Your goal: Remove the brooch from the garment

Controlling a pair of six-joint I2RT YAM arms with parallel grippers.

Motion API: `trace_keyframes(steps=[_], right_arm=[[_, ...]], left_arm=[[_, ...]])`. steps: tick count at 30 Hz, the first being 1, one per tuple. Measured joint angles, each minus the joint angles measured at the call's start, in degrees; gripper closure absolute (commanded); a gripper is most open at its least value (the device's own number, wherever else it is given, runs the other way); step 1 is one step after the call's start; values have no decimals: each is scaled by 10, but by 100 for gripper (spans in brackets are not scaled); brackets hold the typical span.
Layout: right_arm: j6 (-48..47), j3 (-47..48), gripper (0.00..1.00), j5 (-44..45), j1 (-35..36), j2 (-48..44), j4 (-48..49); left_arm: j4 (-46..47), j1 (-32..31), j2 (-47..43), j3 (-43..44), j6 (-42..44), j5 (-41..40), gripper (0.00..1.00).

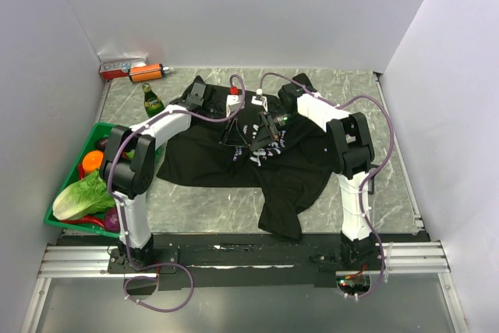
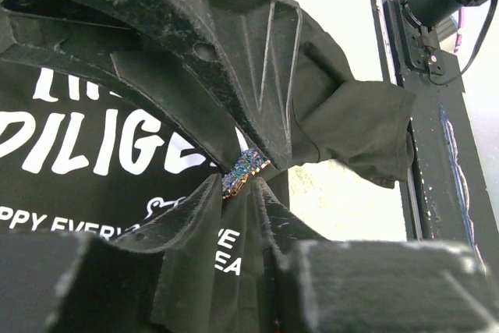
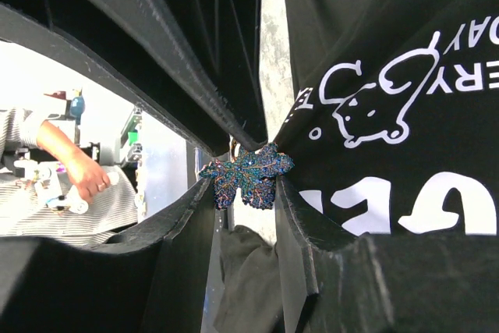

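Note:
The garment (image 1: 288,185) is a black T-shirt with white lettering, spread over the table's middle. Both grippers meet above its chest print. The brooch (image 3: 248,175), a glittering blue leaf, spans the gap between the fingertips of my right gripper (image 3: 245,186), which is shut on it. In the left wrist view the brooch (image 2: 243,171) shows edge-on, and my left gripper (image 2: 238,183) is closing on it at its tips. The right gripper's fingers press in from the side. Shirt cloth (image 2: 78,146) lies behind. From above, the left gripper (image 1: 236,136) and right gripper (image 1: 263,130) nearly touch.
A green basket (image 1: 66,220) of vegetables stands at the left edge. A green bottle (image 1: 152,101), an orange bottle (image 1: 146,72) and a red-and-white box (image 1: 121,66) sit at the back left. White walls close in three sides.

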Motion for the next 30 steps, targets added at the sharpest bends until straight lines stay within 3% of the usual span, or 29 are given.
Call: trace_keyframes(steps=[10, 16, 18, 19, 25, 30], right_arm=[[24, 0, 86, 1, -7, 7, 6], [42, 0, 84, 9, -9, 10, 10], [48, 0, 76, 9, -9, 10, 14], [52, 0, 64, 10, -9, 10, 15], [56, 0, 52, 23, -21, 10, 21], [41, -14, 49, 38, -46, -8, 34]], left_arm=[[-52, -7, 34, 46, 42, 9, 99], [-57, -7, 40, 47, 41, 9, 99], [-53, -7, 40, 47, 35, 9, 99], [-50, -7, 40, 46, 28, 9, 99], [45, -4, 37, -1, -75, 6, 99], [177, -2, 19, -106, -221, -16, 99]])
